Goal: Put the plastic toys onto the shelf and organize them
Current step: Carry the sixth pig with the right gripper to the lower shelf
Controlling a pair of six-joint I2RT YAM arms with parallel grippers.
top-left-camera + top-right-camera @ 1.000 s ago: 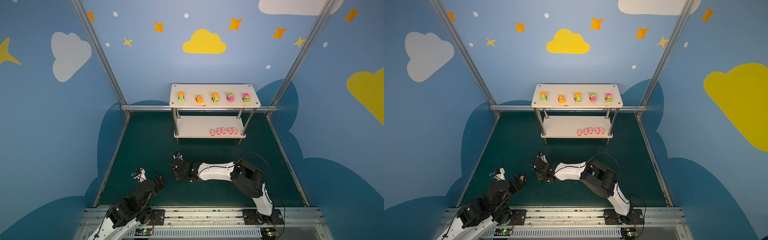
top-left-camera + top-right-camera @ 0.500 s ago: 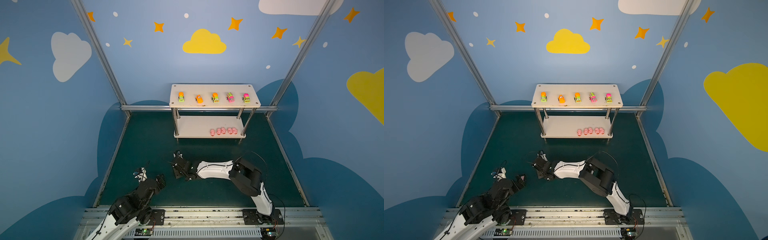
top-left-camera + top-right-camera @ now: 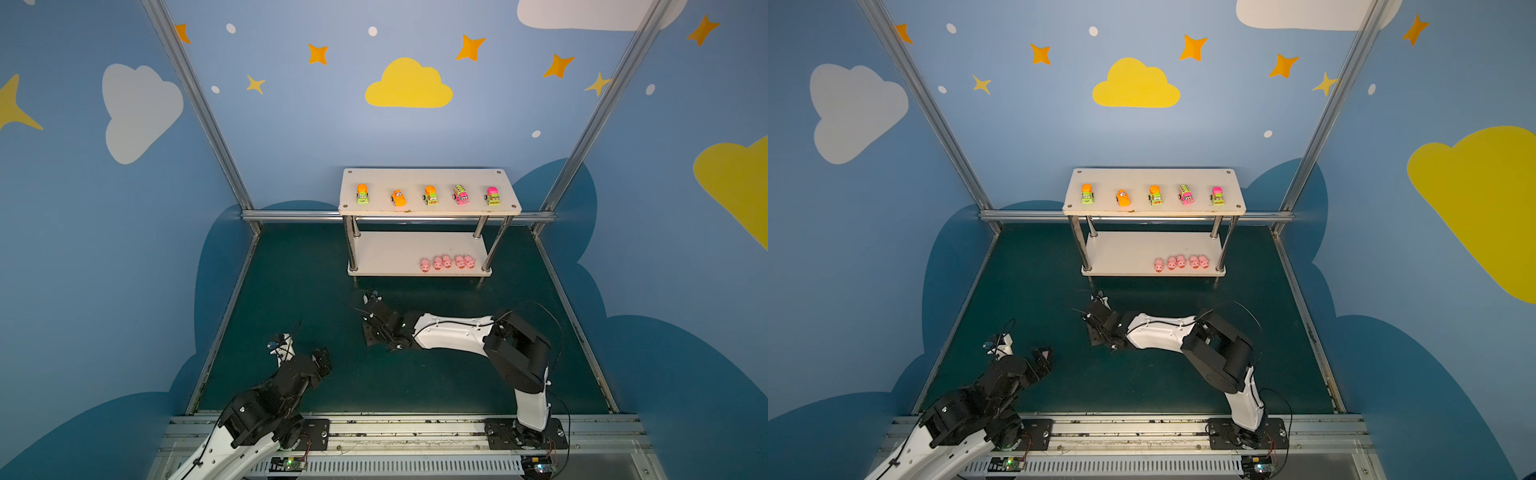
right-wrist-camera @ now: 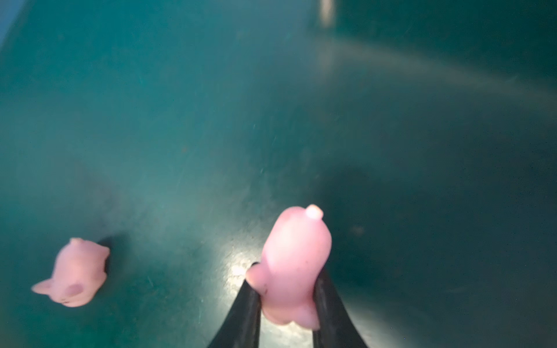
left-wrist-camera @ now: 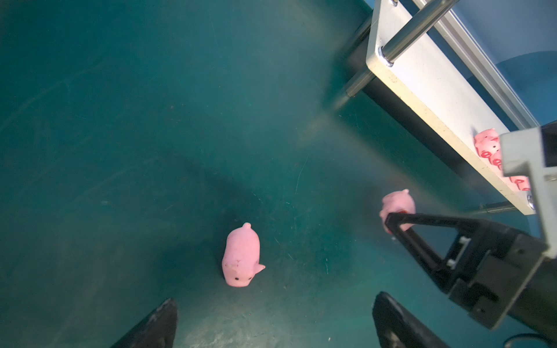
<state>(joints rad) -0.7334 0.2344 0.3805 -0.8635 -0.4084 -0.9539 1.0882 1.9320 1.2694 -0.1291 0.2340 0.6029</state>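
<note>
The white shelf (image 3: 428, 178) stands at the back, with several toy vehicles (image 3: 431, 195) in a row on its top board and several pink pigs (image 3: 446, 262) on the right of its lower board. My right gripper (image 4: 287, 289) is shut on a pink pig (image 4: 294, 265) low over the green floor; that pig (image 5: 398, 205) also shows in the left wrist view. A second pig (image 5: 241, 262) lies loose on the floor just ahead of my open left gripper (image 5: 274, 319). Both floor pigs are mostly hidden under the grippers in both top views.
The shelf's lower board (image 5: 422, 75) and metal posts (image 3: 352, 249) stand beyond the right gripper (image 3: 368, 332). Metal frame rails (image 3: 291, 215) edge the green floor (image 3: 415, 374). The left gripper (image 3: 322, 359) hangs over the near left floor.
My right gripper's jaws have closed onto the pig. The right arm has moved right and towards the shelf, the left arm has barely shifted, and the left gripper stays open.
</note>
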